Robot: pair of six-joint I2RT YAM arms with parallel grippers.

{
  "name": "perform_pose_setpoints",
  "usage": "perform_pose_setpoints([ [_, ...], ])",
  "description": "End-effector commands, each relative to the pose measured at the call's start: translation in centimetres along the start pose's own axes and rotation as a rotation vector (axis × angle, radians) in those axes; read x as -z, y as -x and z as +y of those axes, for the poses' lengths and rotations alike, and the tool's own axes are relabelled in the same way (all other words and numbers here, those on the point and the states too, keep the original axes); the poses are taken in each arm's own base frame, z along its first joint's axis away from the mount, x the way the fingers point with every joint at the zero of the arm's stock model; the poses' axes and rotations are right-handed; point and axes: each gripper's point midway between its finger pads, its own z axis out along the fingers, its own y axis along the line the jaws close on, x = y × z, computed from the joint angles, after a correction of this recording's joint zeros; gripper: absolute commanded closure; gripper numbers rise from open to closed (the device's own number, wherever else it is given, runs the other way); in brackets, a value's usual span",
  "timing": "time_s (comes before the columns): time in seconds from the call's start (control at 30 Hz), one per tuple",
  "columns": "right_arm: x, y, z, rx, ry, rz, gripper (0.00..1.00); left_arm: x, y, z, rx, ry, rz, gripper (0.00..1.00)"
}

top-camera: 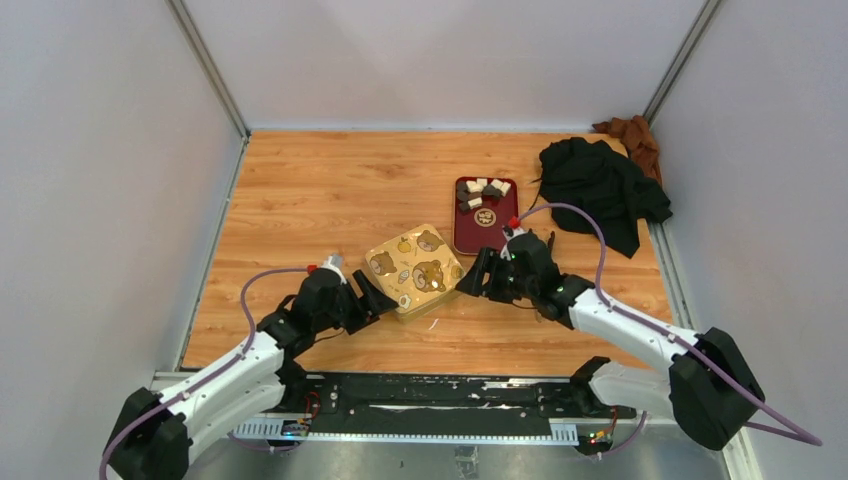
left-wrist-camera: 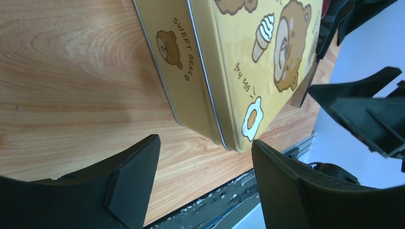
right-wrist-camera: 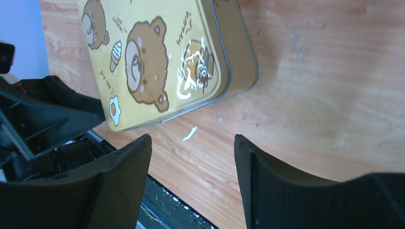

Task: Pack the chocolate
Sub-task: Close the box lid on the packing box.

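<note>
Left gripper point(top-camera: 380, 300) and right gripper point(top-camera: 476, 280), low, flank the tin point(top-camera: 413, 270) — jaws wide, empty.

wooden table point(top-camera: 300, 190), plain grey walls point(top-camera: 450, 55)

The gold square metal tin with a bear-print lid point(top-camera: 413, 270) lies on the wooden counter point(top-camera: 300, 190), just right of the left end effector point(top-camera: 378, 297) and just left of the right end effector point(top-camera: 478, 274). Beyond the right end effector sits the dark red rectangular tray point(top-camera: 468, 238), with the small white and brown chocolate chunks point(top-camera: 483, 190) in its far half. Farther right lies a crumpled black cloth point(top-camera: 600, 190), with a brown cloth point(top-camera: 630, 135) behind it.
</note>
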Motion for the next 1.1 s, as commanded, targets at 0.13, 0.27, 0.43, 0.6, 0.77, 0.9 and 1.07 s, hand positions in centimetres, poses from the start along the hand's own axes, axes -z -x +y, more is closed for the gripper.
perform_pose_setpoints([
  [0.13,-1.3,-1.7,2.0,-0.177,0.094,-0.048,0.3,-1.4,0.5,-2.8,-0.012,-0.089,0.018,0.25],
  [0.27,-3.2,-2.1,2.4,-0.22,0.127,-0.027,0.29,-1.8,0.7,-3.1,-0.008,-0.088,0.022,0.25],
  [0.43,-5.3,-1.4,2.9,-0.214,0.14,-0.028,0.28,-2.4,0.8,-3.0,0.012,-0.082,0.016,0.26],
  [0.6,-6.9,0.9,3.0,-0.149,0.129,-0.033,0.28,-2.8,0.7,-3.4,0.04,-0.103,0.024,0.27],
  [0.77,-7.3,2.6,2.3,-0.163,0.123,-0.047,0.28,-2.8,1.5,-3.5,0.066,-0.109,-0.022,0.28],
  [0.9,-7.0,2.1,3.3,-0.19,0.164,-0.037,0.28,-2.8,2.1,-3.1,0.093,-0.099,-0.044,0.28],
  [1.07,-6.6,0.0,4.1,-0.256,0.195,-0.021,0.28,-2.8,2.7,-1.4,0.154,-0.069,-0.061,0.29],
])
